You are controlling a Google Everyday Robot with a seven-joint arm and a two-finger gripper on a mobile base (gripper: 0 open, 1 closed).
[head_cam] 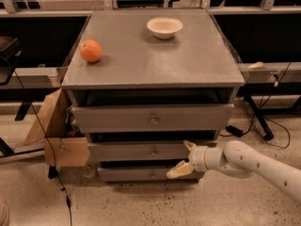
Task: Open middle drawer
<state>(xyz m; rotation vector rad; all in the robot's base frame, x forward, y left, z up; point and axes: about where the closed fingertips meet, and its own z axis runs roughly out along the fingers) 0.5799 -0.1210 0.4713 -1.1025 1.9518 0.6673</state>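
The grey cabinet [141, 65] has three stacked drawer fronts. The middle drawer [127, 152] is the mid-sized front, with a small round metal knob [154, 150] at its centre, and it looks shut. My gripper [184, 158] reaches in from the right on a white arm [254, 164]. It is open, just right of the knob and in front of the drawer's right part. One cream fingertip [189, 145] is at the middle drawer's height. The other fingertip [178, 171] is lower, in front of the bottom drawer [136, 174].
An orange [90, 50] and a white bowl [164, 27] sit on the cabinet top. The tall top drawer [153, 118] is above the middle one. A cardboard box [56, 135] leans at the cabinet's left. Cables run across the floor at left and right.
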